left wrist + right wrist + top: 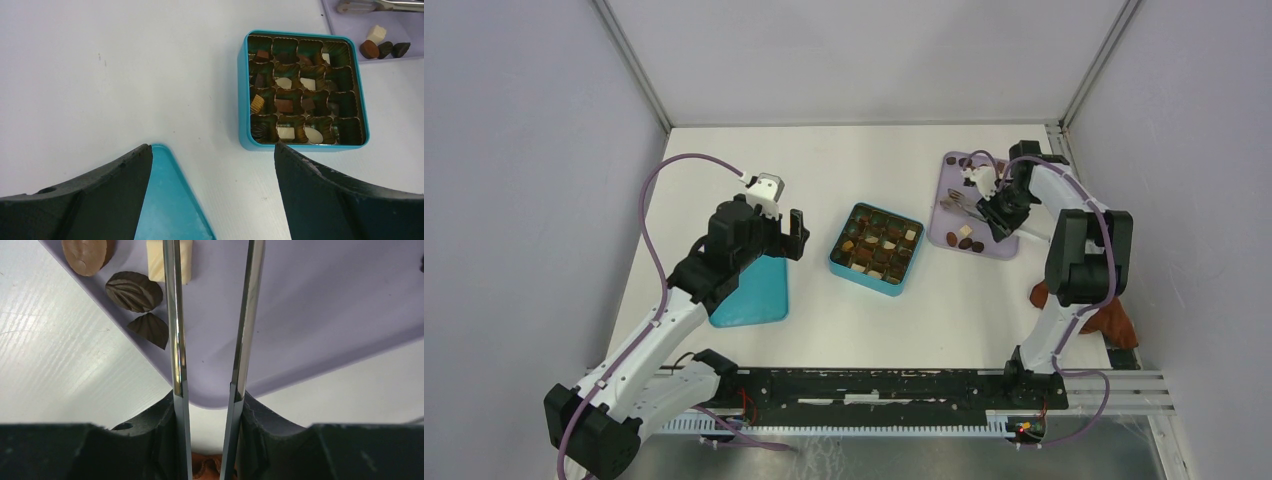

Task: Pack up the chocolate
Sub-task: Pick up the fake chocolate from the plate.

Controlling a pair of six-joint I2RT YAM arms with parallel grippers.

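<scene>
Chocolate (134, 291) lies on the purple tray (325, 315) and in the teal box (243, 90). Right gripper (207, 407) jaws grip the tongs (173, 340); left gripper (212, 150) jaws are open. Next, tongs must pinch one piece.

White table (864, 320), flat, matte. Teal box (242, 100) sits on it just ahead and right of the left gripper (212, 150). Teal lid (167, 205) lies flat on the table below that gripper, slightly back from the fingertips. Lavender tray (320, 315) sits on the table under the right gripper (205, 395), rounded corner nearest its fingers. Reddish-brown cloth (1119, 325) is bunched at the table edge, well behind the right gripper.
</scene>
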